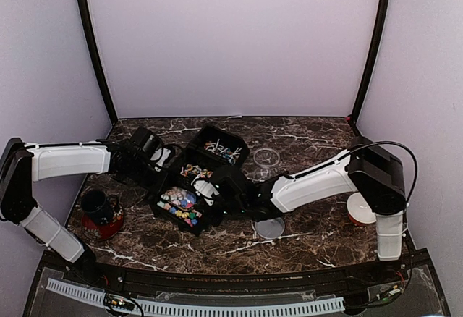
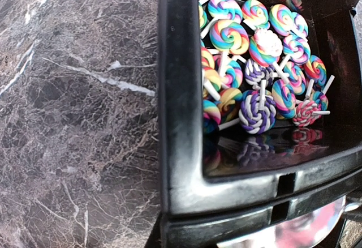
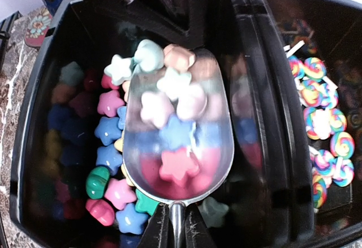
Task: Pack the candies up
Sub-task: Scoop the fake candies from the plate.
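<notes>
Several star candies (image 3: 178, 166) ride in a metal scoop (image 3: 219, 146) over a black bin (image 3: 28, 123), the right claw (image 3: 176, 232) clamped on its handle. Left claw (image 1: 150, 158), closed, sits by the lollipop bin (image 2: 178, 118).

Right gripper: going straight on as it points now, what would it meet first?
Its scoop leads, so probably the star candies at the tip, then the far wall of the bin.

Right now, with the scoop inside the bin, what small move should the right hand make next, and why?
Probably lift the scoop straight up, kept level. The right hand is shut on its handle, star candies already lie in it, and it sits low inside the black bin; tilting would likely spill them.
</notes>
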{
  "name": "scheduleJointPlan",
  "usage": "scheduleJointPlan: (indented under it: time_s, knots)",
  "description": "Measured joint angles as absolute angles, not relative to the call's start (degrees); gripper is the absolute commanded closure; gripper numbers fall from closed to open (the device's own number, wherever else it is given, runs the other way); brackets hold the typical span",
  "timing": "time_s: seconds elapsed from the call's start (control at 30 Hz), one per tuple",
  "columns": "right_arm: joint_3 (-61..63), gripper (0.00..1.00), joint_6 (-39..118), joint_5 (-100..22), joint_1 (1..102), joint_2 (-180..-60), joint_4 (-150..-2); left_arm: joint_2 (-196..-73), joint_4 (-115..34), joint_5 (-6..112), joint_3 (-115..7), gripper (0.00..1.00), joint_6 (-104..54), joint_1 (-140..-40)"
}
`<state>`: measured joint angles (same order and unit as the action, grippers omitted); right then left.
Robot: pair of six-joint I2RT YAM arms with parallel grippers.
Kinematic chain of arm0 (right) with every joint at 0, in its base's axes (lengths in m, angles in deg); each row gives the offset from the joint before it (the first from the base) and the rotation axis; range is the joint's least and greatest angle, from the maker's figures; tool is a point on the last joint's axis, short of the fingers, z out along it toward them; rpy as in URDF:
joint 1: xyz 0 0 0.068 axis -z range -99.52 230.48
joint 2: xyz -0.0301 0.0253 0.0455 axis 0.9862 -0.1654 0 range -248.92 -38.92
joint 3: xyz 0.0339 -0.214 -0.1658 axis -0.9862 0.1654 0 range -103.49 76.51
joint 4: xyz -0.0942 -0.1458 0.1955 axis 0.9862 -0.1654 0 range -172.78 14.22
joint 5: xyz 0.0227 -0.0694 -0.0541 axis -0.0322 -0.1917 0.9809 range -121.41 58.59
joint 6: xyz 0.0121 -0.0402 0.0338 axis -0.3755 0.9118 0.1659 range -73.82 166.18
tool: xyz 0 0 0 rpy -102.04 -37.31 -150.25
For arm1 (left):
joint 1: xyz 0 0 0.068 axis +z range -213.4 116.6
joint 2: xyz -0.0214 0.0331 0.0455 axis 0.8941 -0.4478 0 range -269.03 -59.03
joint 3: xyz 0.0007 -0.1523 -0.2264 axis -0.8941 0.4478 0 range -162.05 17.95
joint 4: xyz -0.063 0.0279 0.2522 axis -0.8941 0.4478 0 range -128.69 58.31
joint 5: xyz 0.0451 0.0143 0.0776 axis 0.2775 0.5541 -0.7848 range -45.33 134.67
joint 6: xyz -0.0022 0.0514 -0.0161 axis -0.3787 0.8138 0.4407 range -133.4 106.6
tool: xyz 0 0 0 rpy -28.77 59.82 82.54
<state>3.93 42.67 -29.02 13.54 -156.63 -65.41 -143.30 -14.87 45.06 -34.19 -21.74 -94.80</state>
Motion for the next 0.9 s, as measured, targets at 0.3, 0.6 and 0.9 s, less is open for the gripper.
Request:
scheduleJointPlan:
  time_s: [0.3,0.6,0.9]
  knots:
    - [8.34,1.00,42.87,-29.85,13.98,-154.75,-60.15,-143.26,-15.11,45.52,-34.19,1.00,-21.76,-94.69]
    - [10.77,1.00,44.03,-29.67,14.24,-150.64,-63.25,-143.04,-15.11,45.69,-34.19,1.00,-22.33,-93.44]
    - [13.33,1.00,45.52,-29.28,14.52,-146.47,-65.30,-142.60,-15.79,48.09,-34.19,1.00,-23.58,-93.24]
